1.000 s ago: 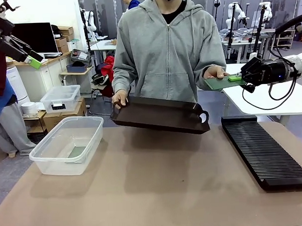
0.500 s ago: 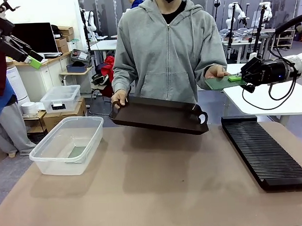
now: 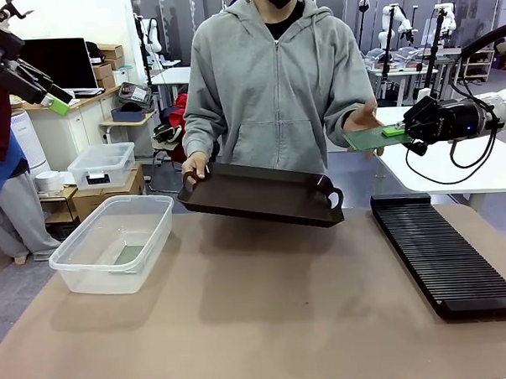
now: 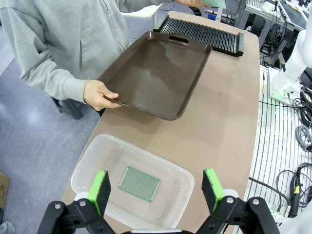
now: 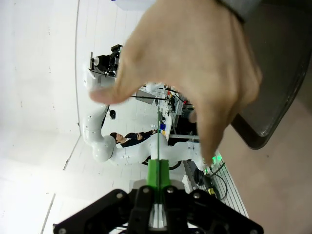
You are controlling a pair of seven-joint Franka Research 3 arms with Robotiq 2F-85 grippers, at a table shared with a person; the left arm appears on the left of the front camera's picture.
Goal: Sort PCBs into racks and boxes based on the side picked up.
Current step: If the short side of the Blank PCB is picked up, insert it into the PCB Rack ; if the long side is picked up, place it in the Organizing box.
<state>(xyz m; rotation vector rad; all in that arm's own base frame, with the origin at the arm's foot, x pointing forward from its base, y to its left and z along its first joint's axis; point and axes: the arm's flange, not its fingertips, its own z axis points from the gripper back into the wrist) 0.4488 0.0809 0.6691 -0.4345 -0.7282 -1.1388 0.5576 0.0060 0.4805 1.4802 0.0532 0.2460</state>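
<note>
Lab | PCB [image 3: 368,139] pinched in right hand [image 3: 394,131], perhaps touching person's palm [image 3: 363,119]

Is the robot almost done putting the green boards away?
About halfway, it seems. Done: one green board lies flat in the clear tub. In hand: the right gripper is shut on the second board, with the person's hand beside it. Left: that board has to go into the black rack or the tub; no board stands in the rack yet.

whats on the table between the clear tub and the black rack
Bare tabletop, seen in the front view; the brown tray the person holds hangs over its far part.
</note>
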